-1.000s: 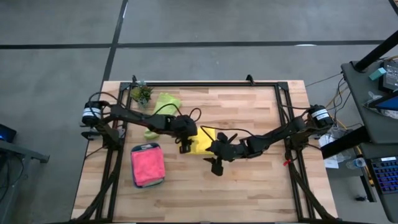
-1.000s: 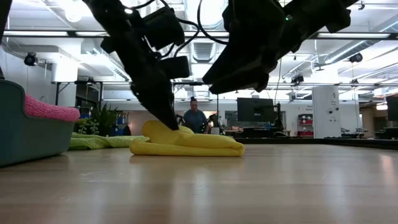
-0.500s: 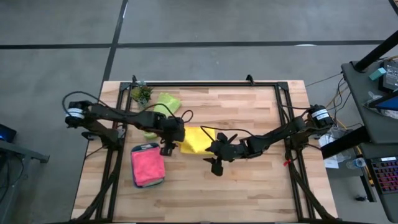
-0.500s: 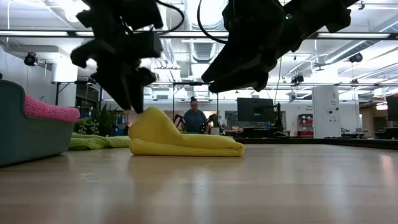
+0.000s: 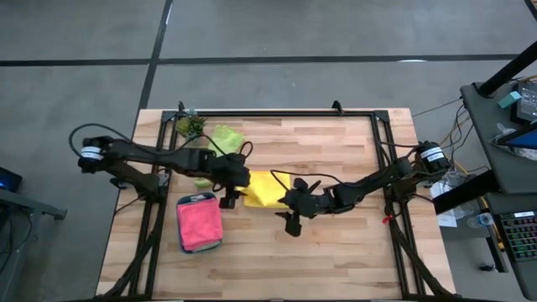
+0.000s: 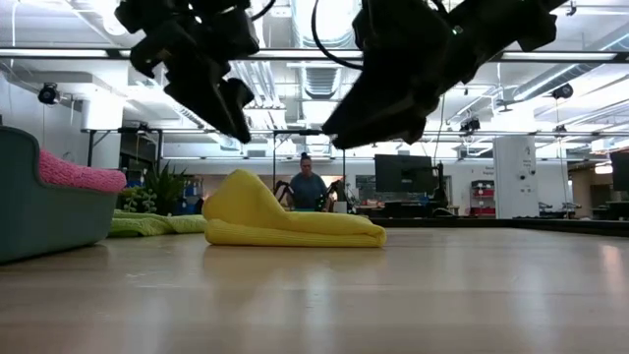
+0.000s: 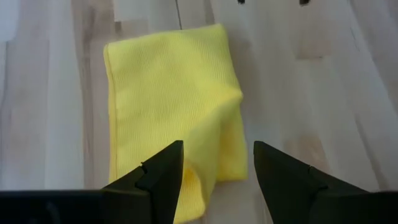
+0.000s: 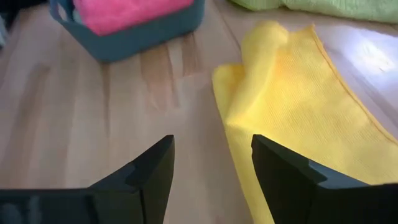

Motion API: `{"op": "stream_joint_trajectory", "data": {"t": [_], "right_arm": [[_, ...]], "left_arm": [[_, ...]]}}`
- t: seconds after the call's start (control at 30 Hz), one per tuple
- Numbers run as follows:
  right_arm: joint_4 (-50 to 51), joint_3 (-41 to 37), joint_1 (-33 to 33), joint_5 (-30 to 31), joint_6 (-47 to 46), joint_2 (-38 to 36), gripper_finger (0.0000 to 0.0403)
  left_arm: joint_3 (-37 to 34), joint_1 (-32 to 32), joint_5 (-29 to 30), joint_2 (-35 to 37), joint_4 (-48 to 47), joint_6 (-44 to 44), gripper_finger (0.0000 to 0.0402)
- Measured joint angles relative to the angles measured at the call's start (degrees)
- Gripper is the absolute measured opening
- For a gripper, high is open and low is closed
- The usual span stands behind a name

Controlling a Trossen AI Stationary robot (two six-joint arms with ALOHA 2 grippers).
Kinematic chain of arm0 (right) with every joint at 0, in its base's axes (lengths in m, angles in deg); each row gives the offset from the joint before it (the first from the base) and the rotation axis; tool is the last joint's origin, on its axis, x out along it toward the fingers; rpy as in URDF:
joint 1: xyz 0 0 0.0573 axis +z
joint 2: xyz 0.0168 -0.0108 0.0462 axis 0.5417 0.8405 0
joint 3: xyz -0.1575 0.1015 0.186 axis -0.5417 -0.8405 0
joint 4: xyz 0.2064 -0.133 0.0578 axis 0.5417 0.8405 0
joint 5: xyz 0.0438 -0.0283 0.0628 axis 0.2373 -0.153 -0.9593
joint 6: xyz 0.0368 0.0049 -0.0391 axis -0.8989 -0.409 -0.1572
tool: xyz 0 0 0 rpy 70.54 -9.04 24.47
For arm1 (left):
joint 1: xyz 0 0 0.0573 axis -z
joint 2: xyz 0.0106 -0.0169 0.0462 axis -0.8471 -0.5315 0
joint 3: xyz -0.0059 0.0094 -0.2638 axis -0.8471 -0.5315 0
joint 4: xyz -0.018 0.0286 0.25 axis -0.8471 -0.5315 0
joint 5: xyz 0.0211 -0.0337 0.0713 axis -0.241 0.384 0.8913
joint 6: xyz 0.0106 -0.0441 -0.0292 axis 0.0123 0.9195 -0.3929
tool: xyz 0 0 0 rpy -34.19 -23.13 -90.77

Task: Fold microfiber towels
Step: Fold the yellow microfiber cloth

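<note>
Wooden table (image 5: 336,243) carrying a folded yellow towel (image 5: 264,188).
Left pincer (image 5: 228,200) is hovering open and empty just beside the towel's edge; right pincer (image 5: 289,220) is waiting open, empty, at its opposite side.

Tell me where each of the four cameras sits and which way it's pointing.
High view: overhead, straight down on the table, both arms, yellow towel.
Low view: tabletop height, level across to the room; both arms hang above the towel.
Left wrist view: on the left arm, down past its open end effector at the towel.
Right wrist view: on the right arm, past its open end effector toward the teal tray holding a pink towel.
All four share the yellow towel.
</note>
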Motion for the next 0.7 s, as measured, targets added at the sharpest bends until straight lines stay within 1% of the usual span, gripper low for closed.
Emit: {"op": "stream_joint_trajectory", "data": {"t": [0.13,0.23,0.3,0.43,0.5,0.57,0.7], "right_arm": [[1.25,-1.35,0.00,0.86,1.10,0.02,0.0203],[0.38,-3.27,0.00,3.03,2.08,0.73,0.0203],[0.28,-4.15,0.00,4.45,2.36,2.15,0.0203],[-1.64,-4.75,-0.02,4.60,2.46,6.12,0.0203],[-1.56,-4.62,-0.02,6.27,2.48,7.83,0.0201],[-1.54,-4.54,0.13,8.43,2.46,8.73,0.0191],[-1.79,-4.47,0.13,8.83,2.46,8.85,0.0153]], "left_arm": [[-0.74,0.00,0.03,-1.90,-0.05,0.95,0.0180],[-1.79,0.04,1.79,-3.54,2.04,1.92,0.0180],[-2.78,0.04,2.45,-4.73,3.78,2.57,0.0180],[-3.40,0.13,2.62,-6.30,5.90,2.95,0.0180],[-3.57,0.35,2.65,-6.39,5.74,2.95,0.0179],[-3.56,0.57,2.71,-6.21,6.37,2.95,0.0173],[-3.60,0.81,2.80,-5.54,6.27,2.94,0.0145]]}}
